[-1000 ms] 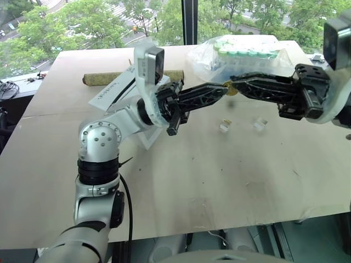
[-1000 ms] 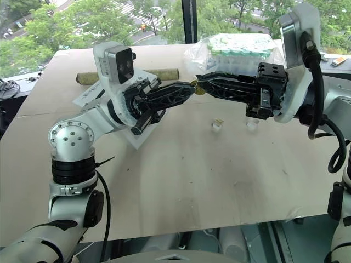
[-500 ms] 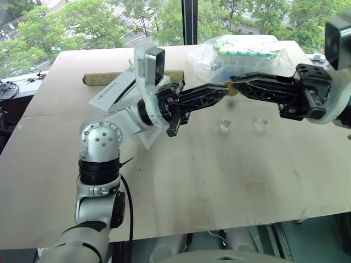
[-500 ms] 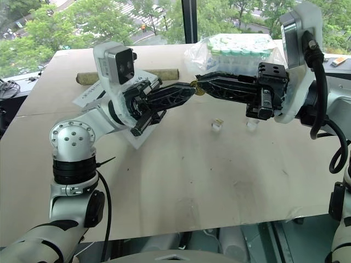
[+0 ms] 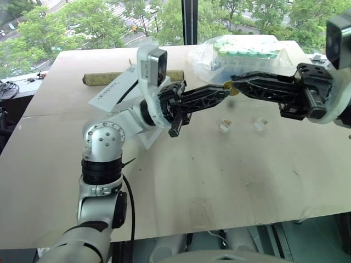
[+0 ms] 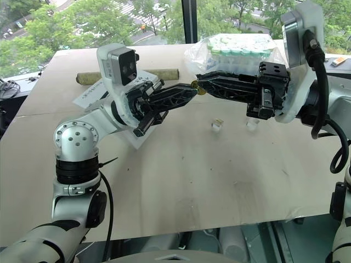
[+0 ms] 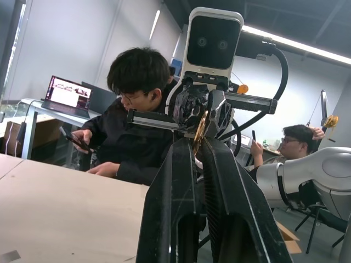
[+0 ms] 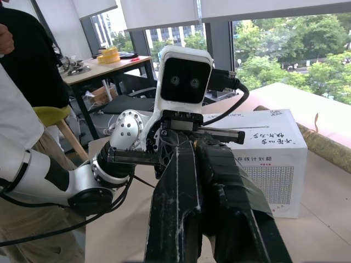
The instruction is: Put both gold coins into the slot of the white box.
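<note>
My left gripper (image 5: 224, 91) and right gripper (image 5: 236, 86) meet tip to tip in the air above the middle of the table. A gold coin (image 5: 232, 90) sits at the joint. In the left wrist view the coin (image 7: 201, 125) stands edge-on, pinched between the left fingertips. The right gripper is shut, its tips against the coin from the other side. The white box (image 8: 269, 159), with a grey dotted panel and black lettering, stands behind the left arm (image 5: 118, 90). A thin dark slot (image 8: 258, 127) crosses its top. A tiny gold glint (image 5: 228, 121) lies by one clear block.
A clear bag of green-capped tubes (image 5: 247, 52) lies at the back right of the table and a brown roll (image 5: 107, 78) at the back left. Two small clear blocks (image 5: 223, 127) (image 5: 260, 125) lie below the grippers. A seated person (image 7: 131, 120) is beyond the table.
</note>
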Robot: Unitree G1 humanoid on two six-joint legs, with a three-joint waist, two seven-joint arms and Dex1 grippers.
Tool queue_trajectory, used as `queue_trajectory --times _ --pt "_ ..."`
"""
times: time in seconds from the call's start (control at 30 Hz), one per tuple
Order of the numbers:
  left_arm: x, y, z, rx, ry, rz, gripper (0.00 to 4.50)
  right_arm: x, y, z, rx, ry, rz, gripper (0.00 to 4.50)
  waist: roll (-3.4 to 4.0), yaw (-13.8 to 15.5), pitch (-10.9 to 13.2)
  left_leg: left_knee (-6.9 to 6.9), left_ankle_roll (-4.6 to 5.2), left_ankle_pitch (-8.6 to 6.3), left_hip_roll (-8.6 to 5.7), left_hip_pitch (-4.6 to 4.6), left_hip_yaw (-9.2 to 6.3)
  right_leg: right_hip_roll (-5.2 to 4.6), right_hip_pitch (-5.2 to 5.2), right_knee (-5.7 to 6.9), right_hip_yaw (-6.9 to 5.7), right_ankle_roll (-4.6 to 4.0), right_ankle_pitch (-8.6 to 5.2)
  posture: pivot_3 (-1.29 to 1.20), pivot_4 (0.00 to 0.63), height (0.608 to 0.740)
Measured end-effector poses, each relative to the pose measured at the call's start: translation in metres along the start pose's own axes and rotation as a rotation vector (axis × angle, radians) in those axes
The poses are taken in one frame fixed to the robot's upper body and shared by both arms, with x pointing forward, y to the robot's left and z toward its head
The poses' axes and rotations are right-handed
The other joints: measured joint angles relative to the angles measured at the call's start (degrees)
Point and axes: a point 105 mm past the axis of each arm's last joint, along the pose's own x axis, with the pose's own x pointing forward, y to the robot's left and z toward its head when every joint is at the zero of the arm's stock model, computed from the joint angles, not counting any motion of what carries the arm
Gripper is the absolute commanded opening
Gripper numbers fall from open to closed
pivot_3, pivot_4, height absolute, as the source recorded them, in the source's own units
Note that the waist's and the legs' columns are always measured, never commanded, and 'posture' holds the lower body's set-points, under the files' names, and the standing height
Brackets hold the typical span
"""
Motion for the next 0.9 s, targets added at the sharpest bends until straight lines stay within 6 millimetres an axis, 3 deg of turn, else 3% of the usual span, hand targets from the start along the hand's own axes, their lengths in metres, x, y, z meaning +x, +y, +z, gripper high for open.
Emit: queue_trajectory --times 0.33,0.37,0.87,0.9 --pt "0.0004 -0.0003 0.0002 0.002 -0.004 -0.004 0.23 -0.0002 0.0001 0.0003 0.0 -0.001 0.0 0.0 0.0 0.01 0.0 0.0 0.0 0.0 0.0 0.0 0.0 0.0 0.0 0.0 0.0 0.0 0.0 0.0 0.15 0.74" --pt "0.0004 -0.0003 0.0001 0.0 -0.004 -0.004 0.75 -0.0001 0.0003 0.0003 0.0 0.0 0.001 0.0 0.0 0.01 0.0 0.0 0.0 0.0 0.0 0.0 0.0 0.0 0.0 0.0 0.0 0.0 0.0 0.0 0.15 0.74" --pt "0.0025 0.0016 -0.0008 0.015 -0.012 0.002 0.75 0.0007 0.0022 -0.0007 0.006 0.007 0.013 0.0 0.0 0.04 0.0 0.0 0.0 0.0 0.0 0.0 0.0 0.0 0.0 0.0 0.0 0.0 0.0 0.0 0.15 0.74" --pt "0.0025 0.0015 -0.0008 0.015 -0.012 0.002 0.51 0.0006 0.0022 -0.0007 0.006 0.007 0.013 0.0 0.0 0.05 0.0 0.0 0.0 0.0 0.0 0.0 0.0 0.0 0.0 0.0 0.0 0.0 0.0 0.0 0.15 0.74"
